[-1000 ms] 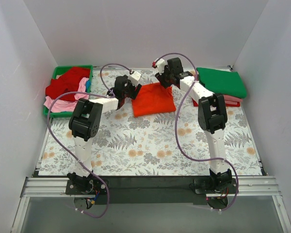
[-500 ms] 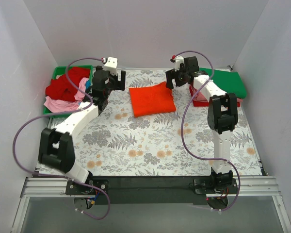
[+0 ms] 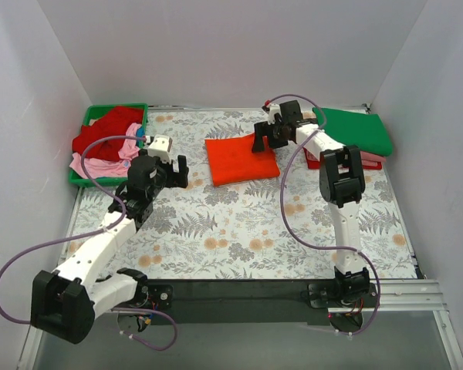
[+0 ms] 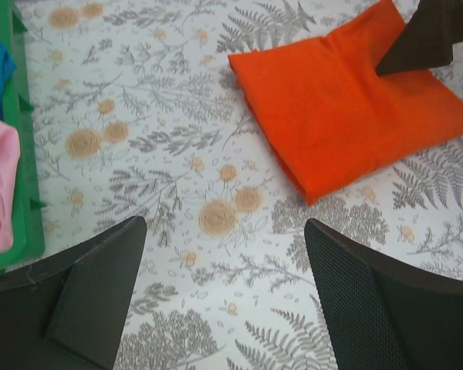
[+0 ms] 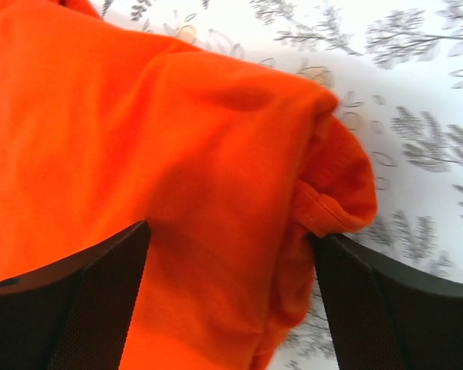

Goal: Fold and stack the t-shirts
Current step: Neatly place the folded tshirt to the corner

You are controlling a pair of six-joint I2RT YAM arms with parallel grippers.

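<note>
A folded bright orange t-shirt point(image 3: 239, 159) lies on the flowered table, also seen in the left wrist view point(image 4: 347, 116) and filling the right wrist view point(image 5: 162, 154). My right gripper point(image 3: 261, 141) is open, its jaws spread over the shirt's far right corner, one finger tip point(image 4: 417, 46) resting on the cloth. My left gripper point(image 3: 177, 173) is open and empty over bare table, left and nearer than the shirt. A folded green t-shirt point(image 3: 355, 129) tops a stack at the right, with pink and red shirts point(image 3: 370, 160) under it. Loose red point(image 3: 108, 131) and pink point(image 3: 100, 163) shirts lie in the tray.
A green plastic tray point(image 3: 81, 179) stands at the far left; its rim shows in the left wrist view point(image 4: 29, 223). White walls close in the table on three sides. Purple cables loop from both arms.
My left arm has pulled back from the orange shirt toward the near left and risen. My right gripper has come down onto the shirt's far right corner.
</note>
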